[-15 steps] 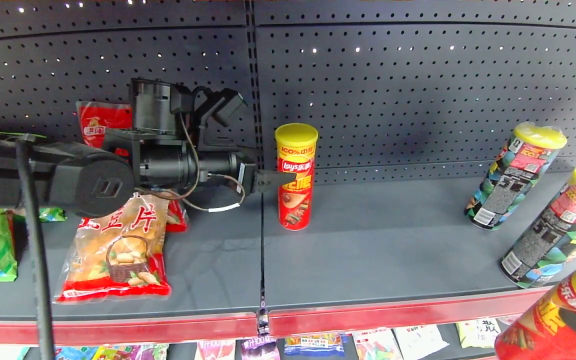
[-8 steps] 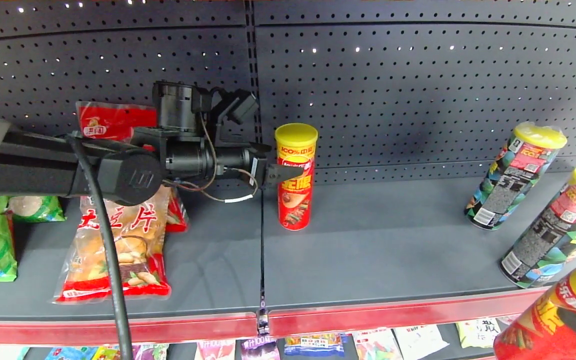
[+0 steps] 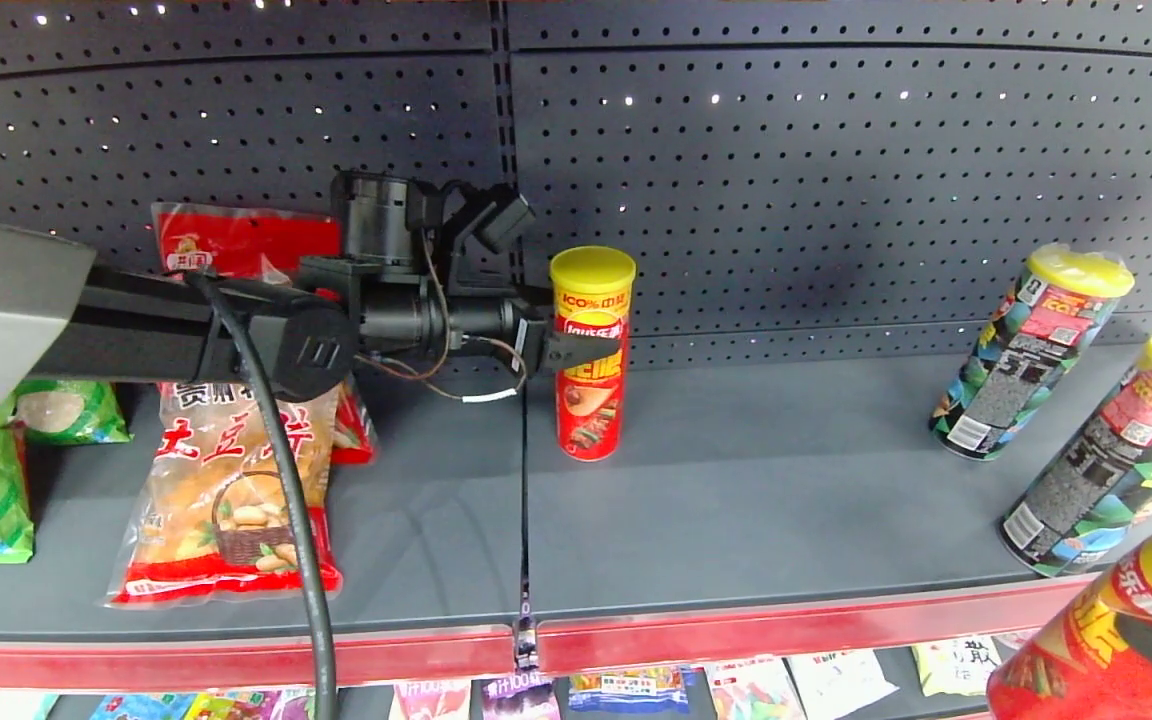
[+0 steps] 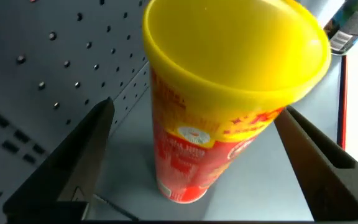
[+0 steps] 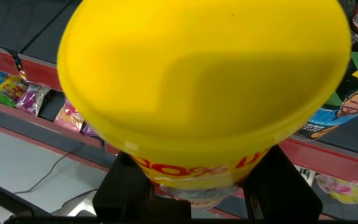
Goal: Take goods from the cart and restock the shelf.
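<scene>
We had the left gripper (image 3: 591,350) spread wide, the red can (image 3: 592,400) upright on the shelf (image 3: 736,480) between its fingers, untouched. Next: close the left gripper on that can. The right gripper (image 5: 197,193) clamped a second can (image 5: 204,81).

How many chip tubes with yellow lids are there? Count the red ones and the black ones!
Red tubes: 2, the standing red tube and the held red tube.
Black tubes: 2, the far black tube and the near black tube.
Total: 4.
</scene>
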Controlling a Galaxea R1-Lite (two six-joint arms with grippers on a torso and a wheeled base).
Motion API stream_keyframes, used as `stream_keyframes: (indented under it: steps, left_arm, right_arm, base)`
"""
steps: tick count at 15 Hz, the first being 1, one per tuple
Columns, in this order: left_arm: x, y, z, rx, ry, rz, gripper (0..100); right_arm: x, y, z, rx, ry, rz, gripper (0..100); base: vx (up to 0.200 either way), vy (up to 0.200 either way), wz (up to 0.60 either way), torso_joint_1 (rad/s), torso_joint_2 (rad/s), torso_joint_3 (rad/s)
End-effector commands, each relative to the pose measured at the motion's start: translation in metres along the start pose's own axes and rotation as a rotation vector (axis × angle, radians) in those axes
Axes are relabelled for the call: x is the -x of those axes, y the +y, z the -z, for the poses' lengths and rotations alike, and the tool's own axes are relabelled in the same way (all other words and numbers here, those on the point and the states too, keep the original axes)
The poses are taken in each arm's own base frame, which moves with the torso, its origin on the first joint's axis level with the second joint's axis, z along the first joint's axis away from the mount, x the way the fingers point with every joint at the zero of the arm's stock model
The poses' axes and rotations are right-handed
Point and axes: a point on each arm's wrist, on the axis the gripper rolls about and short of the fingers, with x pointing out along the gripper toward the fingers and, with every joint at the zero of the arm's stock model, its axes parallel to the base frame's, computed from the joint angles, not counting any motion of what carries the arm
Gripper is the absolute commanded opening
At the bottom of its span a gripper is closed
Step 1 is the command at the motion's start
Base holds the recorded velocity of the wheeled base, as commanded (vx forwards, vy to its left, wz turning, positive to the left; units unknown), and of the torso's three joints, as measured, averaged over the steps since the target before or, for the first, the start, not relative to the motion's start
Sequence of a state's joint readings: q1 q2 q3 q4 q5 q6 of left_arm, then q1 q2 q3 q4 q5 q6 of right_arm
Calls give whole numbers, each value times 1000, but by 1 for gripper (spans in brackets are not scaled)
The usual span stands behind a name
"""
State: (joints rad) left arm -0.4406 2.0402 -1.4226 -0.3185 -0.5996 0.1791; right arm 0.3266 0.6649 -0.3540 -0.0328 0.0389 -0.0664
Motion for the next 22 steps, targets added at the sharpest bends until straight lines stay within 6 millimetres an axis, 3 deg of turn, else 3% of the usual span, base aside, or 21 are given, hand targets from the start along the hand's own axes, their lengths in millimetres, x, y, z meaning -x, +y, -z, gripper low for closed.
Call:
stream_keyframes:
  steps: [1, 7, 8, 15, 19, 22]
  left_arm:
    - [-4, 1, 3, 3, 2, 17, 100]
    - [-11, 5, 2, -5, -9, 28, 100]
    - [-12, 4, 3, -3, -7, 28, 0]
    - [0, -8, -8, -13, -20, 34, 0]
    - [14, -49, -18, -24, -13, 47, 0]
    - [27, -72, -9, -14, 22, 71, 0]
  right_arm:
    - [0, 0, 0, 0, 3, 0, 0]
    - [0, 0, 0, 1, 0, 0, 0]
    - [0, 0, 0, 1, 0, 0, 0]
    - [0, -1, 0, -2, 2, 14, 0]
    - [0, -1, -1, -2, -1, 14, 0]
    - [0, -1, -2, -2, -7, 14, 0]
  base:
    - [0, 0, 0, 0, 0, 0]
    - [0, 0, 0, 0, 0, 0]
    - [0, 0, 0, 0, 0, 0]
    - [0, 0, 0, 0, 0, 0]
    - [0, 0, 0, 0, 0, 0]
    - [0, 0, 0, 0, 0, 0]
